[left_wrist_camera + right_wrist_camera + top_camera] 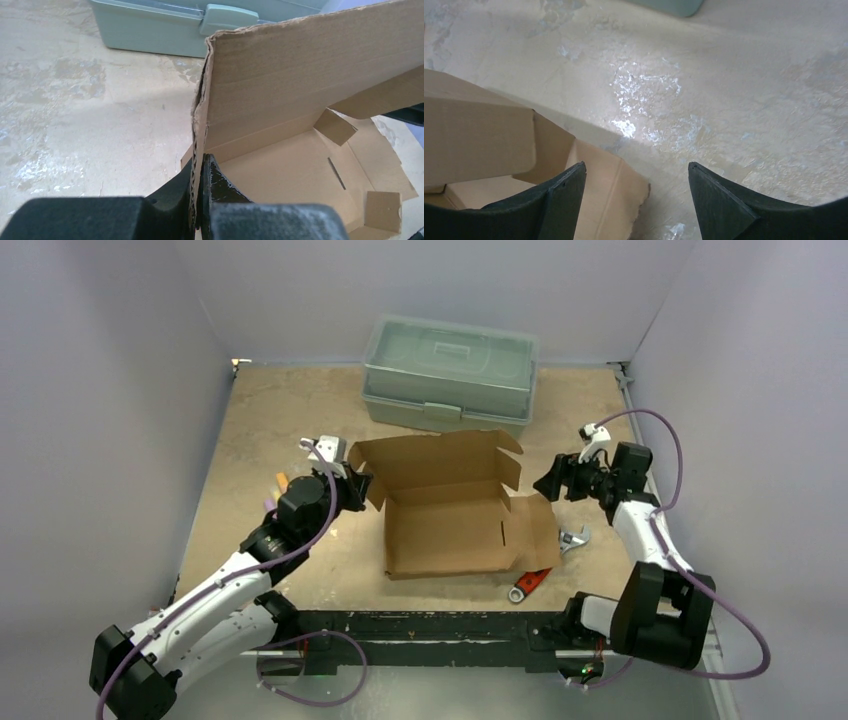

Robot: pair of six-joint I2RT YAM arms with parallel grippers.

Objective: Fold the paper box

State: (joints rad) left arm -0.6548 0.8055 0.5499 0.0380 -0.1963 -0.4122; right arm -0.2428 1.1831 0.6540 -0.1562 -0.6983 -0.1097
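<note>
left gripper (201, 167) clamps the nine o'clock wall of the paper box (445, 520), jaws tight on cardboard; right gripper (636, 175) hangs at three o'clock, jaws apart above a flap.

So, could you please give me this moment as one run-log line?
left pincer: shut on left edge of brown corrugated cardboard box | right pincer: open, empty, at box's right flap | box: partly folded
</note>
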